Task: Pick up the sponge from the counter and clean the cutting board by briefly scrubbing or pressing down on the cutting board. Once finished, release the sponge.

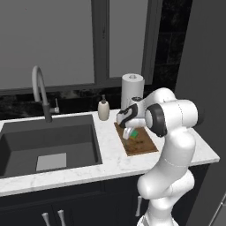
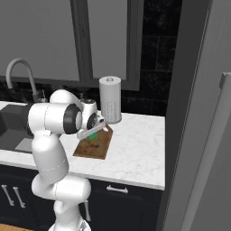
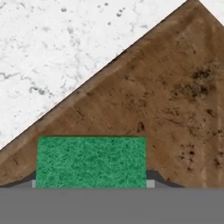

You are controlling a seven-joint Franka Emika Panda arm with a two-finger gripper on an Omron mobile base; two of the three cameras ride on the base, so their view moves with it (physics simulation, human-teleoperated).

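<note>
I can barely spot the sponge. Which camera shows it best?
The hand view: the sponge appears as a big green block over the cutting board. Both base views show just a green sliver, partly hidden by the gripper.

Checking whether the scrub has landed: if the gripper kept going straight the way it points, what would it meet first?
The gripper is shut on the sponge and points at the cutting board. The board looks first in line; whether the sponge already presses it is unclear.
</note>
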